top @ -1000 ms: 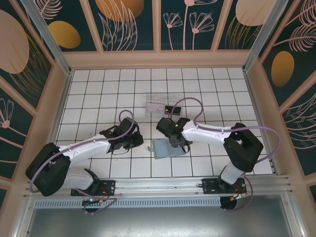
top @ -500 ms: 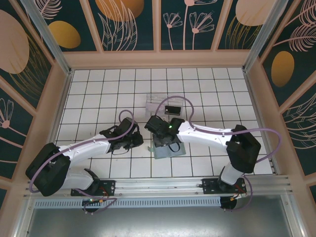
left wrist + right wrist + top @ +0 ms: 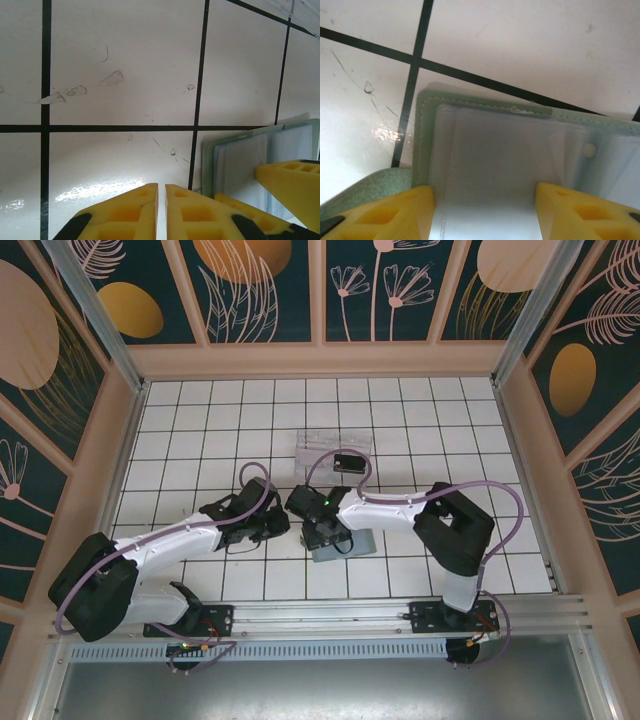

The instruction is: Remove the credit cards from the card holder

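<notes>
Right gripper (image 3: 485,212) shifted left, astride stitched grey-green card holder (image 3: 485,145), possibly touching

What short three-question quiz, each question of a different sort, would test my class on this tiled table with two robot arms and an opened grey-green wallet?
1. True or false: the left tool is slightly open, with nothing between its fingers.
2. Choose one. The right tool hangs over: A) bare white tiles; B) the inside of the opened grey-green bifold card holder; C) the left arm's base.
3. Fill in: the small black rectangular card lies at a corner of the clear plastic ___.

Key
1. True.
2. B; its jaws stand open above the pockets.
3. tray.
</notes>
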